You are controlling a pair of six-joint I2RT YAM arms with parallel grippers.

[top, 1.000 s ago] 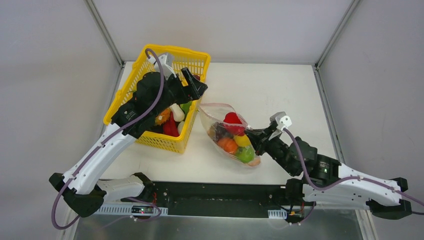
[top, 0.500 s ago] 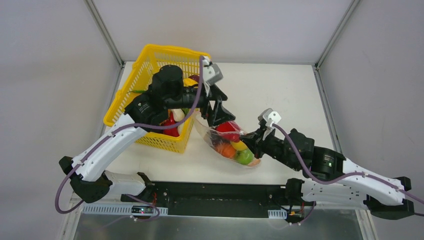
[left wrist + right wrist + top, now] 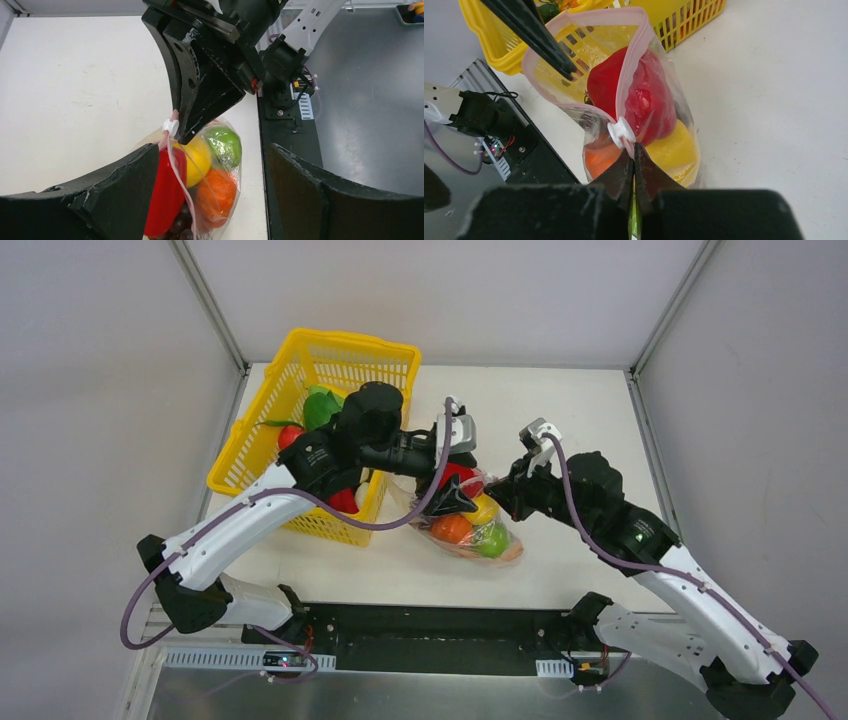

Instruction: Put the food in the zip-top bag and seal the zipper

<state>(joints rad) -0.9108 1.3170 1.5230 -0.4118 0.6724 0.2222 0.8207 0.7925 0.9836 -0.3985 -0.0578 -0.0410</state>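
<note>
The zip-top bag (image 3: 470,535) lies to the right of the basket. It holds a red pepper (image 3: 644,100), yellow lemon (image 3: 200,160), green apple (image 3: 225,145), orange (image 3: 216,195) and purple grapes (image 3: 180,227). Its pink zipper (image 3: 591,15) stands open in a loop, with a white slider (image 3: 621,132) at one end. My right gripper (image 3: 634,150) is shut on the strip just below the slider and holds that end up; it also shows in the top view (image 3: 497,498). My left gripper (image 3: 211,150) is open wide and straddles the bag; one finger (image 3: 536,37) is at the mouth rim.
The yellow mesh basket (image 3: 300,365) stands at the back left with leafy greens (image 3: 322,405) and red toy pieces (image 3: 290,435) inside. The black base rail (image 3: 430,625) runs along the near table edge. Grey walls close in the sides and back.
My left arm swung right from the basket to the bag and now has its open jaws over it. My right arm still holds the slider end of the bag.
</note>
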